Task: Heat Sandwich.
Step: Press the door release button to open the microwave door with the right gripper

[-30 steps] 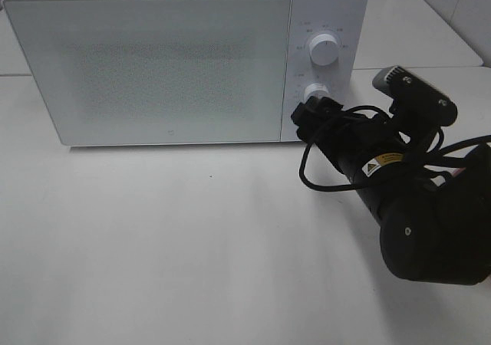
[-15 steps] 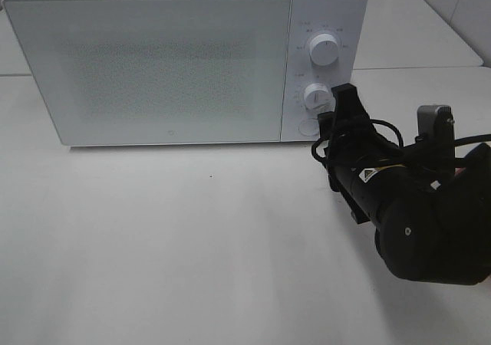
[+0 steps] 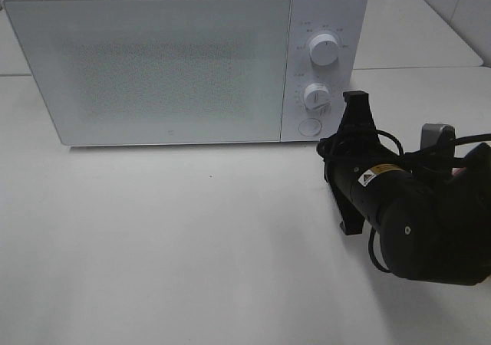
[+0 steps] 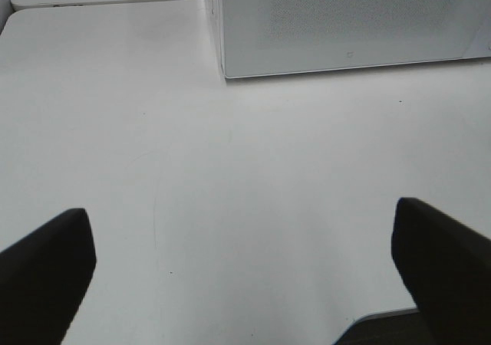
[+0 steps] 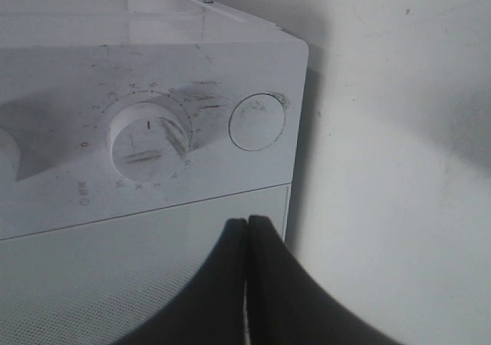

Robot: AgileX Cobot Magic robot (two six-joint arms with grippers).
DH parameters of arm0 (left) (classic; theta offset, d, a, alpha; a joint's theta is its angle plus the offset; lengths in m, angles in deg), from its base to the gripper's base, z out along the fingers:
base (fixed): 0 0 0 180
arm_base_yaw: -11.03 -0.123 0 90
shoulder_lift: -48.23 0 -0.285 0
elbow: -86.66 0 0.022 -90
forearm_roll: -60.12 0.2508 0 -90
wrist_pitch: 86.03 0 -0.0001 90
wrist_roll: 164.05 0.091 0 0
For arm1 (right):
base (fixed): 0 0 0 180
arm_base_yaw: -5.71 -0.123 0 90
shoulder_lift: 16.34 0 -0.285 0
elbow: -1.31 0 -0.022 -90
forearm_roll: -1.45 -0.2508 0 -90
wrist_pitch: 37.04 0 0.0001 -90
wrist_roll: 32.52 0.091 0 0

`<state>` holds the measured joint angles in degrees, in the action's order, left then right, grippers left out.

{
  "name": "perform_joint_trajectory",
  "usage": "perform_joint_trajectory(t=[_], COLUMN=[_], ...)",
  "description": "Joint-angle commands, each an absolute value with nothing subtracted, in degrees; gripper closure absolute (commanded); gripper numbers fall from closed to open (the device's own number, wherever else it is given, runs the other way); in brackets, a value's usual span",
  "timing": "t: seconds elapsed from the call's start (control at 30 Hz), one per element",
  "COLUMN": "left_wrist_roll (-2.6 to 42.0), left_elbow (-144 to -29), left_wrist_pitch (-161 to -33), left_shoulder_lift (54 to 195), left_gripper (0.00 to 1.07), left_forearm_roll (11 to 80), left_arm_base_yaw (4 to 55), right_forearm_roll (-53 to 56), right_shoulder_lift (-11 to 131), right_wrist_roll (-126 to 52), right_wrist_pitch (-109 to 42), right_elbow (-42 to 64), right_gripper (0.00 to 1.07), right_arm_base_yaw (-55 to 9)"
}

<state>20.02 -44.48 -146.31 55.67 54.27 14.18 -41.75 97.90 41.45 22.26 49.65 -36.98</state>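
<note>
The sandwich is out of view. The white microwave [image 3: 153,61] stands at the back of the table with its door closed. My right gripper [image 3: 355,100] is shut on nothing, its tips just right of the lower knob [image 3: 315,96] and the round button [image 3: 309,127]. In the right wrist view the closed fingertips [image 5: 247,234] point at the control panel, near the knob [image 5: 146,138] and the button [image 5: 257,121]. My left gripper [image 4: 242,215] hangs open over bare table, with the microwave's corner [image 4: 224,61] beyond it.
The upper knob [image 3: 323,50] sits above the lower one on the panel. The white tabletop [image 3: 192,238] stretches in front of the microwave. A seam to a second table [image 3: 430,67] runs behind the right arm.
My right gripper came off the lower knob, drew back to the right, turned about its axis and closed its jaws. The left gripper has not moved.
</note>
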Motion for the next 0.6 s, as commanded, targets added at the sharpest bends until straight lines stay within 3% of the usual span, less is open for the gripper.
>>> perform_joint_trajectory(t=[0.03, 0.6], left_wrist_roll=[19.9, 19.9], left_elbow=[-44.37, -44.37], left_wrist_pitch=[-145.45, -145.45], left_shoulder_lift=[54.29, 54.29], left_gripper=[0.03, 0.03], left_forearm_roll=[53.99, 53.99], left_arm_base_yaw=[14.3, 14.3], right_forearm_roll=[-41.52, -33.96], right_shoulder_lift=[97.9, 105.52], right_wrist_roll=[42.31, 47.41], right_wrist_pitch=[20.54, 18.93], right_elbow=[49.2, 42.26], right_gripper=[1.07, 1.06], right_arm_base_yaw=[-36.92, -30.9])
